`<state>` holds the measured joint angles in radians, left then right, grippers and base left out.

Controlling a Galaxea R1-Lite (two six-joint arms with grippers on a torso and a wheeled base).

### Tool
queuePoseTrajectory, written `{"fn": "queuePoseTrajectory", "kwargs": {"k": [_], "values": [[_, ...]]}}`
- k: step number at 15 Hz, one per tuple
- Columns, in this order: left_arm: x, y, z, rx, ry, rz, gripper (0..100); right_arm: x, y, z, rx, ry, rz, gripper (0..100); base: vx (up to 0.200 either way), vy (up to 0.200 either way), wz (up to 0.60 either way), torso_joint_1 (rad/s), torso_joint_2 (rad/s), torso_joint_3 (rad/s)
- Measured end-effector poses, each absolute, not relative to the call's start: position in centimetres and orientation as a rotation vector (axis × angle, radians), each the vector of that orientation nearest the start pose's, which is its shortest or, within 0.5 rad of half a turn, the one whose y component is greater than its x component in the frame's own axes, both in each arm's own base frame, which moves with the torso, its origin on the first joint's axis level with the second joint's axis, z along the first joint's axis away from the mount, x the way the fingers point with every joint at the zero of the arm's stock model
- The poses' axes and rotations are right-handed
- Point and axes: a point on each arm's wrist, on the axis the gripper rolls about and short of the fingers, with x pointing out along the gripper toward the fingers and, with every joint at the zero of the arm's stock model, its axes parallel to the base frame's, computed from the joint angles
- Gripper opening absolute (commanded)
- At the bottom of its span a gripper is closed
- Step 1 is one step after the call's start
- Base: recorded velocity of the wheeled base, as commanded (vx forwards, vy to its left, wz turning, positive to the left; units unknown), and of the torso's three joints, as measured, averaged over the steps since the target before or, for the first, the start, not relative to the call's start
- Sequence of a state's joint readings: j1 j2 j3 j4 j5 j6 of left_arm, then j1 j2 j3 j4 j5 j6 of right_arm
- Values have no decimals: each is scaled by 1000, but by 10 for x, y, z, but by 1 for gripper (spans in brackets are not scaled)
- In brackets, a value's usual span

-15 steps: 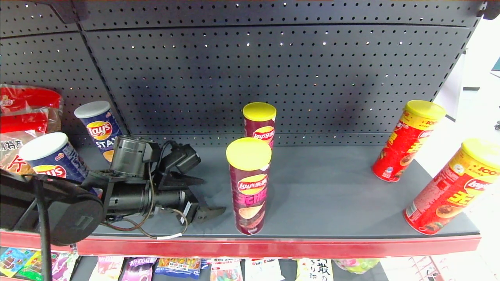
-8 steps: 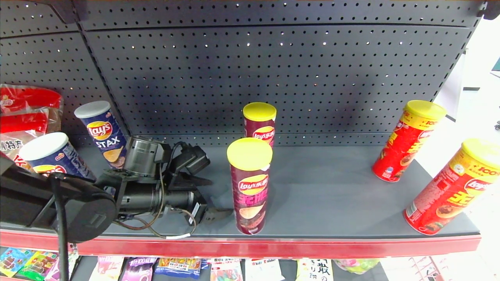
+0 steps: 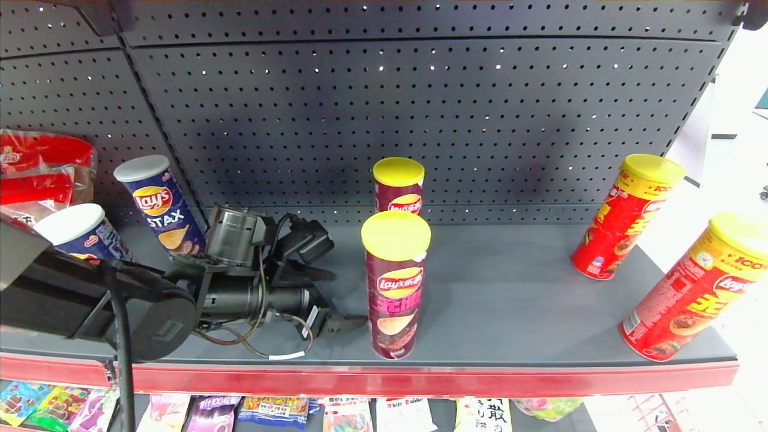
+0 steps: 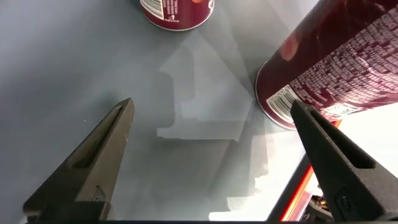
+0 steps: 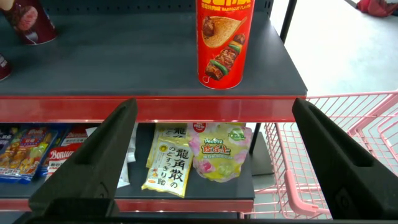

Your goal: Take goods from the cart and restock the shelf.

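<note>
Two maroon chip cans with yellow lids stand on the grey shelf (image 3: 510, 300), the front can (image 3: 395, 288) near the red edge and the back can (image 3: 398, 186) by the pegboard. My left gripper (image 3: 349, 299) lies low over the shelf just left of the front can, open, with its near fingertip (image 3: 360, 322) at the can's side. In the left wrist view the left gripper (image 4: 212, 104) holds nothing; the front can (image 4: 336, 62) stands against one finger (image 4: 329, 155) and the back can (image 4: 177, 11) farther off. My right gripper (image 5: 214, 102) is open and empty before the shelf's red edge (image 5: 186, 109).
Two red cans (image 3: 627, 216) (image 3: 690, 288) stand at the shelf's right end, two blue cans (image 3: 159, 204) (image 3: 78, 234) and red bags (image 3: 36, 168) at the left. Snack bags (image 5: 214, 152) lie on the lower shelf. A pink cart (image 5: 339, 155) stands right of the shelf.
My left arm has slid right along the shelf. The front maroon can has shifted a little to the right with the fingertip at its side.
</note>
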<state>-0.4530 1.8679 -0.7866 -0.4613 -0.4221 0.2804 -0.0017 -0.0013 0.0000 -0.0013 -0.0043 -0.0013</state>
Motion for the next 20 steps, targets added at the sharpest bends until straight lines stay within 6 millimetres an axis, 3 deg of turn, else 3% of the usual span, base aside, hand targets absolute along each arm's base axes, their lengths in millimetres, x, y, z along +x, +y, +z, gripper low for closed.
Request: {"fn": "queuePoseTrajectory", "kwargs": {"k": [3, 6, 8, 12, 14, 16, 18, 20], "values": [[274, -135, 115, 252, 516, -906, 100, -23, 0, 76, -1, -3, -7, 100, 0, 0, 0, 0, 0, 0], [243, -104, 139, 207, 486, -830, 100, -23, 0, 76, -1, -3, -7, 100, 0, 0, 0, 0, 0, 0], [205, -81, 160, 144, 492, -732, 100, -23, 0, 76, -1, -3, -6, 100, 0, 0, 0, 0, 0, 0], [109, -39, 192, 15, 437, -493, 100, -23, 0, 76, -1, -3, -6, 100, 0, 0, 0, 0, 0, 0], [60, -19, 187, -84, 441, -335, 100, -23, 0, 76, -1, -3, -6, 100, 0, 0, 0, 0, 0, 0], [18, -4, 167, -184, 542, -139, 100, -23, 0, 76, -1, -3, -7, 100, 0, 0, 0, 0, 0, 0], [-10, 4, 156, -233, 530, -5, 100, -23, 0, 76, -1, -3, -6, 100, 0, 0, 0, 0, 0, 0], [-25, 5, 143, -245, 533, 76, 100, -23, 0, 76, -1, -3, -6, 100, 0, 0, 0, 0, 0, 0]]}}
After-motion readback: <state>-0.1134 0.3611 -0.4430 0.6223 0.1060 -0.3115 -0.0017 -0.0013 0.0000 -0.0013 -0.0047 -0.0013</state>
